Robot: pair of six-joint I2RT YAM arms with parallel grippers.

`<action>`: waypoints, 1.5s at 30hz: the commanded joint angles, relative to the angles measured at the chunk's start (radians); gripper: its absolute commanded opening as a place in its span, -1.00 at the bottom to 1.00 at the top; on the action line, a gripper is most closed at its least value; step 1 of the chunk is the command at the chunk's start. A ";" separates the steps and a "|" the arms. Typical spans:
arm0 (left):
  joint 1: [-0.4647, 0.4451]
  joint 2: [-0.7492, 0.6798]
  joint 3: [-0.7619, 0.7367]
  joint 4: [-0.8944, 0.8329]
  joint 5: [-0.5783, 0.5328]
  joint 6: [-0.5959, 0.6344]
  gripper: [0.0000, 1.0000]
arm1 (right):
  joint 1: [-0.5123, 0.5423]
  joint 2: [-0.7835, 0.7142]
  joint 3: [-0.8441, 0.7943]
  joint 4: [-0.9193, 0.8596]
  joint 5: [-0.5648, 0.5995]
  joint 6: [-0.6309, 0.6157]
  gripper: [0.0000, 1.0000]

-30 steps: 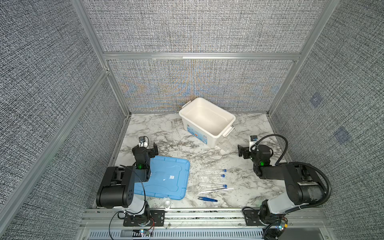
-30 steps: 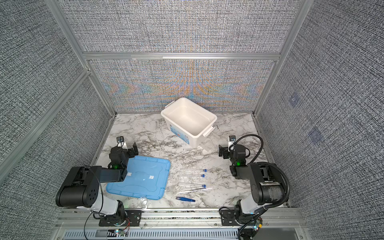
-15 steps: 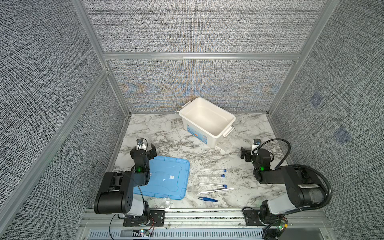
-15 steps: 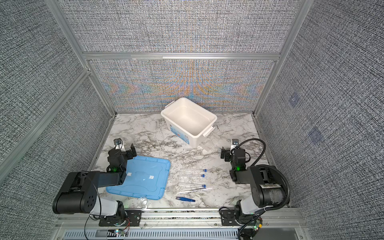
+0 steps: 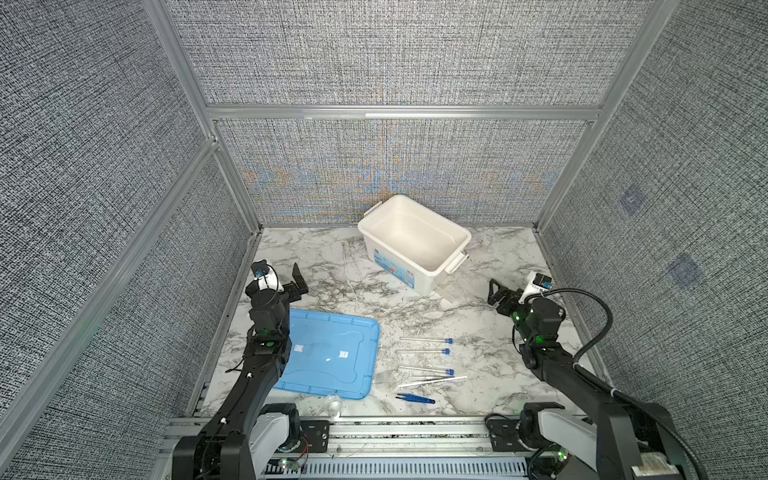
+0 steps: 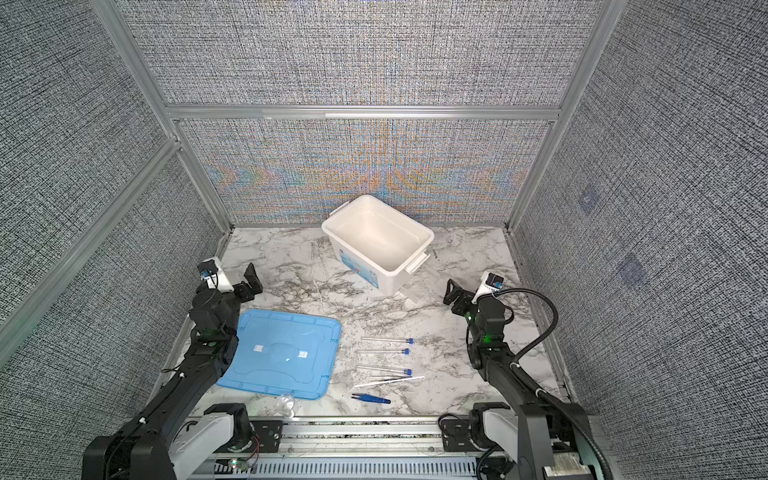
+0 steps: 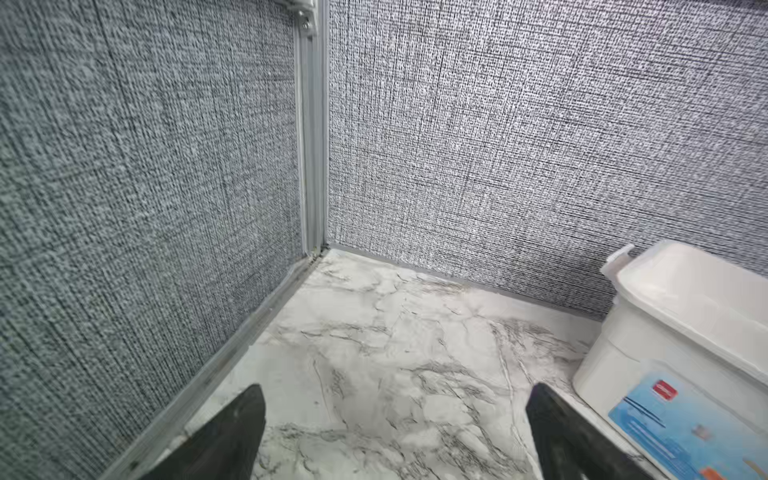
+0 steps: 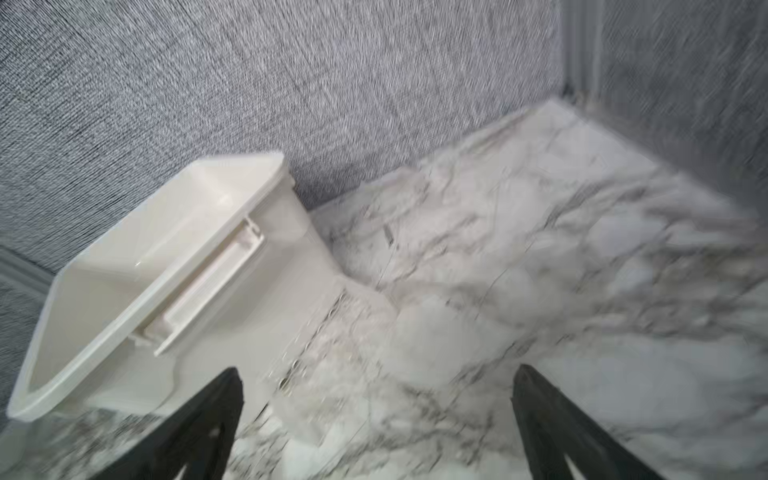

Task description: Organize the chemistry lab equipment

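Left pincer (image 7: 395,419) apart over marble tabletop (image 7: 374,332); right pincer (image 8: 378,374) apart near white tub (image 8: 270,282); blue-capped tubes (image 5: 422,351) lie apart from both.

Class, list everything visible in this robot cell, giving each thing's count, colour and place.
tub: 1, white, back centre of table
lid: 1, light blue, flat, front left
capped tubes: 3, clear with blue caps, lying right of lid
stick: 1, white, just in front of tubes
silver tweezers: 1, silver, beside stick
blue tweezers: 1, blue, near front edge
glass dish: at least 1, clear, front edge by lid
rack: 1, clear, faint, by tub's right side
table: 1, white-grey marble
left claw: 1, black, open, empty
right claw: 1, black, open, empty
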 commanded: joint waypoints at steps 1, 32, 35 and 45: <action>0.000 -0.030 0.026 -0.159 -0.034 -0.222 0.98 | -0.018 0.088 0.100 -0.145 -0.301 0.117 0.98; -0.276 -0.030 0.068 -0.366 -0.044 -0.114 0.98 | -0.045 0.429 0.171 0.041 -0.517 0.438 0.16; -0.280 -0.025 0.057 -0.339 -0.026 -0.110 0.98 | -0.035 0.528 0.177 0.154 -0.552 0.513 0.04; -0.283 -0.009 0.091 -0.358 -0.011 -0.101 0.98 | 0.007 0.704 0.189 0.396 -0.562 0.618 -0.25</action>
